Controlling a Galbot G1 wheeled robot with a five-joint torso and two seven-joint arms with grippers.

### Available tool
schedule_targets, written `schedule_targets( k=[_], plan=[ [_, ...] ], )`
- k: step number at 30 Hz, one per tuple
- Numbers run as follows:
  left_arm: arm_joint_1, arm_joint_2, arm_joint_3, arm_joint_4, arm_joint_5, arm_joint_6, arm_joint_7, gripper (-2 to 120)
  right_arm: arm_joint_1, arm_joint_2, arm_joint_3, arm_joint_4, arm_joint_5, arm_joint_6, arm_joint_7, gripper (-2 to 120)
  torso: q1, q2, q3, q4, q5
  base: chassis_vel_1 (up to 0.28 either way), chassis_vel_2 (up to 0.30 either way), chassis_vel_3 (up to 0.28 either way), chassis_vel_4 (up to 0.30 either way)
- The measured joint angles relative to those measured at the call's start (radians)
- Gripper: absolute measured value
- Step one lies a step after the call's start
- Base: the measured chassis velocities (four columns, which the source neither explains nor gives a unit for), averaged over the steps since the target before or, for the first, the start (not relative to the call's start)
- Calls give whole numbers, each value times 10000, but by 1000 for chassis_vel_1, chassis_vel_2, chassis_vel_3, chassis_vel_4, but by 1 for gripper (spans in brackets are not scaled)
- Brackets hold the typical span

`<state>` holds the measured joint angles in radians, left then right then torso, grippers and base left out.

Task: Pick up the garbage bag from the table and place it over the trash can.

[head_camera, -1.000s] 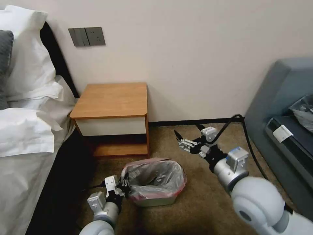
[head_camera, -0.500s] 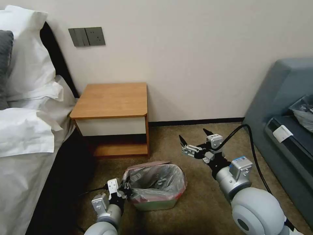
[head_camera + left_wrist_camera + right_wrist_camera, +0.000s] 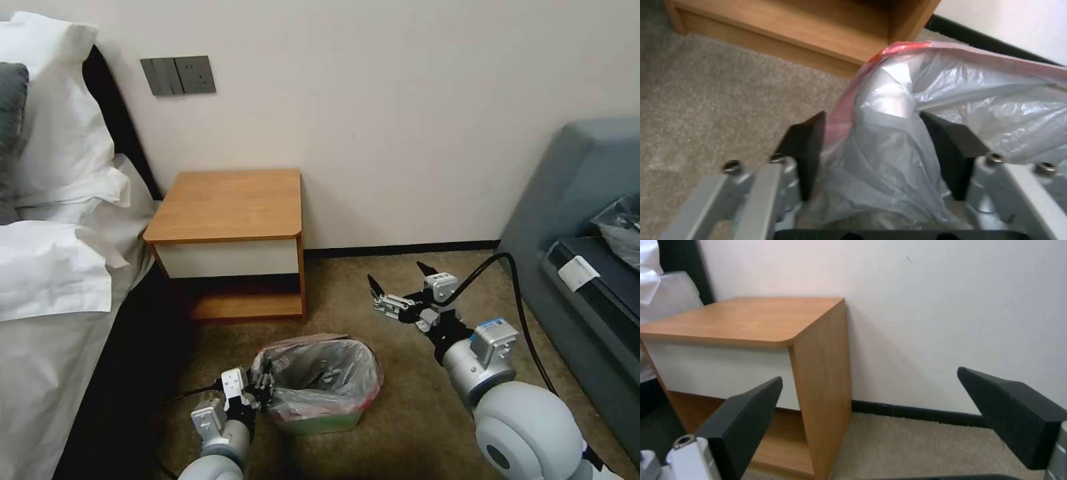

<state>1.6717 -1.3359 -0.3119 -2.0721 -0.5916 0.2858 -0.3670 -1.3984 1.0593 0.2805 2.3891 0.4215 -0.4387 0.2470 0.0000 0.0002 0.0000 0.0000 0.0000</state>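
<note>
The garbage bag (image 3: 327, 370), grey and crinkly with a pink rim, lies draped over the green trash can (image 3: 320, 421) on the carpet in front of the table (image 3: 230, 203). My left gripper (image 3: 262, 387) is at the can's left rim. In the left wrist view its jaws (image 3: 871, 116) stand apart, with a bunched fold of the bag (image 3: 907, 133) between the black pads. My right gripper (image 3: 395, 273) hovers open over the carpet to the right of the can, holding nothing. Its wrist view (image 3: 869, 375) faces the table (image 3: 742, 318).
A bed with white linen (image 3: 53, 267) flanks the table on the left. A grey-blue sofa (image 3: 587, 200) on the right carries a dark grey bag (image 3: 620, 230). A black cable (image 3: 513, 293) loops off the right arm. Open carpet lies between can and sofa.
The left gripper has drawn the bag lower over the can's left rim, and the can's green base now shows. The right gripper backed off to the right, then held still.
</note>
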Motion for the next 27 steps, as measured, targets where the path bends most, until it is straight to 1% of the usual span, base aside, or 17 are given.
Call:
schedule_targets(
  k=[1,3,4,5,6,8,9,11,12,16,18,20,21,23,24,26,27],
  plan=[
    [0,0,0,0,0,0,0,61,0,0,0,0,0,0,0,100,0,0,0,0,0,0,0,0,0],
    [74,41,-18,-50,161,-24,60,67,2,54,-15,17,20,0,7,100,0,-1,0,-1,-2,0,0,0,0],
    [74,41,-18,-50,161,-24,60,67,2,54,-15,17,20,0,7,100,0,-1,0,-1,-2,0,0,0,0],
    [119,67,-31,-63,409,-87,111,76,1,96,-39,33,24,1,13,100,0,-2,0,-2,-3,0,0,0,0],
    [145,77,-49,-71,609,-117,140,82,-7,120,-52,36,26,1,15,100,0,-1,1,-1,-4,0,0,0,0],
    [151,79,-58,-73,686,-125,148,82,-11,127,-57,36,25,1,16,100,0,-2,1,-1,-4,0,0,0,0],
    [175,80,-119,-67,1131,-197,255,91,-31,152,-67,41,22,4,17,100,0,-2,1,-1,-3,0,0,0,0],
    [191,81,-206,30,1827,-404,488,97,-73,167,-71,58,17,6,18,100,0,-2,1,-1,-2,0,0,0,0],
    [190,86,-241,104,2163,-562,570,99,-103,175,-73,70,15,7,19,100,0,-2,0,-1,-2,0,0,0,0],
    [198,88,-293,131,2384,-688,630,100,-135,178,-74,77,13,7,22,100,0,-2,1,-1,-2,0,0,0,0],
    [268,88,-387,69,2472,-881,685,100,-173,182,-62,96,14,10,27,100,0,-1,1,-1,-2,0,0,0,0],
    [366,83,-646,-68,2800,-1425,932,100,-294,208,24,103,18,87,27,100,0,-2,0,0,0,0,0,0,0],
    [366,83,-646,-68,2800,-1425,932,100,-294,208,24,103,18,87,27,100,0,-2,0,0,0,0,0,0,0],
    [423,53,-1030,-126,3346,-2221,1216,100,-558,301,199,4,-38,407,6,100,0,-1,0,0,-1,0,0,0,0],
    [423,53,-1030,-126,3346,-2221,1216,100,-558,301,199,4,-38,407,6,100,0,-1,0,0,-1,0,0,0,0],
    [467,-44,-1234,-174,3798,-2813,1673,100,-874,448,343,-329,-384,955,-76,100,0,-2,0,0,2,0,0,0,0],
    [524,-98,-1333,-200,3952,-3264,1996,100,-1195,662,621,-780,-965,1612,-345,100,0,-2,0,0,-3,0,0,0,0]
  ],
)
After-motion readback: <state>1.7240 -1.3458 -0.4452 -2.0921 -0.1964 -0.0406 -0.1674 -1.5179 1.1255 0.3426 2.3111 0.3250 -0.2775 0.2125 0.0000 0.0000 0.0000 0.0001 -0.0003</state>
